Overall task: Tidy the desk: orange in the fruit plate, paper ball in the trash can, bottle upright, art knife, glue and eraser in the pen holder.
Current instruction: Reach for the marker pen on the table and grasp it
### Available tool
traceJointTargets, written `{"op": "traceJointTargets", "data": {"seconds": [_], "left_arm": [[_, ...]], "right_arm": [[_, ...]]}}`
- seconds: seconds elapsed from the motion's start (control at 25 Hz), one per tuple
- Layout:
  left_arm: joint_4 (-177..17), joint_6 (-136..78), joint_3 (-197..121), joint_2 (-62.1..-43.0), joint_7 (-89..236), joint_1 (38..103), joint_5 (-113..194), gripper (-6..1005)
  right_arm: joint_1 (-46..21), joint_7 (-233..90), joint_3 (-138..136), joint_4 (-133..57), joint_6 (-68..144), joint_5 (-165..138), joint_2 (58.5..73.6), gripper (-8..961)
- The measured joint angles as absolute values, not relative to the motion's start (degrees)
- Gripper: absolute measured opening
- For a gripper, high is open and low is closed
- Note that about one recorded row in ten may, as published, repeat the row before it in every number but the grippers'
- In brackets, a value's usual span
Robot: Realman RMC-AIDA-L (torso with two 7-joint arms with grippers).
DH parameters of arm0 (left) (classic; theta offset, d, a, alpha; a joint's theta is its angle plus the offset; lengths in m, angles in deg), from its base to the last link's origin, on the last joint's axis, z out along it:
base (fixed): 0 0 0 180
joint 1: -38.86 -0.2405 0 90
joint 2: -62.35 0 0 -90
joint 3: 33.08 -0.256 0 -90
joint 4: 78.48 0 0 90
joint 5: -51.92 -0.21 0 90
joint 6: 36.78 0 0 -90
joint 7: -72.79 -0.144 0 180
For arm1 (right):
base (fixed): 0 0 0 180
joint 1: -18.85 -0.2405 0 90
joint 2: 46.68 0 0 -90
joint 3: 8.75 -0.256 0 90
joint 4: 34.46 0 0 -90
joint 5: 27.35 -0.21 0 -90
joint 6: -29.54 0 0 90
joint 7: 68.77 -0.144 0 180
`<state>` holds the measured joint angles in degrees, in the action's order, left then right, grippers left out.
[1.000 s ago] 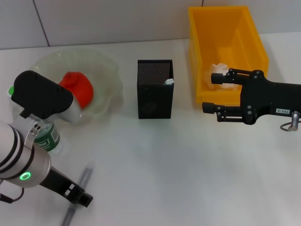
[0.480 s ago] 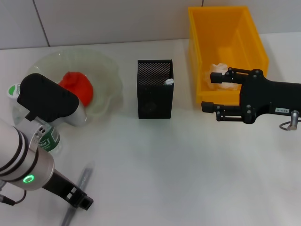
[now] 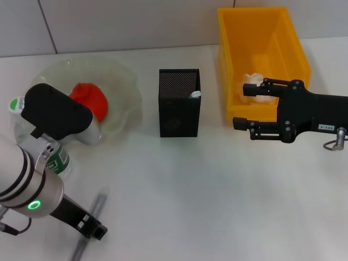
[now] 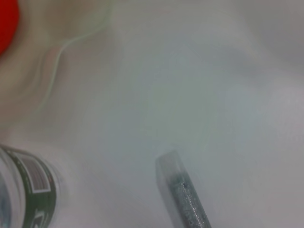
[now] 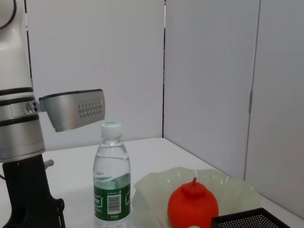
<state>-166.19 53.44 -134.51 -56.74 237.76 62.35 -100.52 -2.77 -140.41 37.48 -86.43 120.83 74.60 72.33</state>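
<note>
The orange (image 3: pixel 89 101) lies in the glass fruit plate (image 3: pixel 124 81), which also shows in the right wrist view as orange (image 5: pixel 192 205) and plate (image 5: pixel 237 190). The bottle (image 3: pixel 53 159) stands upright beside the plate. A grey art knife (image 3: pixel 97 205) lies flat near the table's front, with my left gripper (image 3: pixel 89 228) right over its middle. From the left wrist, the knife (image 4: pixel 183 194) is close below. The black mesh pen holder (image 3: pixel 179 103) has a white item (image 3: pixel 194 94) in it. The paper ball (image 3: pixel 254 90) rests in the yellow trash can (image 3: pixel 261 32). My right gripper (image 3: pixel 246 106) stands open at the can's front wall.
The bottle (image 5: pixel 111 180) stands close to my left arm (image 5: pixel 19 142). The white table runs back to a grey wall. The plate, pen holder and trash can line up across the back.
My left arm has shifted slightly to the right and settled over the art knife. The right arm has not moved.
</note>
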Motion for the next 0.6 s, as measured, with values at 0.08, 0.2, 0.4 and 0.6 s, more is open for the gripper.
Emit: {"op": "traceJointTargets", "data": {"seconds": [0.08, 0.2, 0.4, 0.6], "left_arm": [[-166.2, 53.5, -134.5, -56.74, 237.8, 62.4, -100.5, 554], [-166.0, 53.5, -134.5, -56.74, 237.8, 62.6, -100.6, 525], [-165.2, 53.5, -134.5, -56.74, 237.8, 62.9, -100.6, 505], [-163.2, 53.4, -134.5, -56.74, 237.8, 63.8, -100.7, 505]], "right_arm": [[-2.8, -140.4, 37.5, -86.5, 120.9, 74.6, 72.33, 768], [-2.8, -140.4, 37.5, -86.5, 120.9, 74.6, 72.33, 768], [-2.8, -140.5, 37.5, -86.4, 120.9, 74.6, 72.32, 768], [-2.9, -140.5, 37.5, -86.3, 120.8, 74.6, 72.33, 768]]}}
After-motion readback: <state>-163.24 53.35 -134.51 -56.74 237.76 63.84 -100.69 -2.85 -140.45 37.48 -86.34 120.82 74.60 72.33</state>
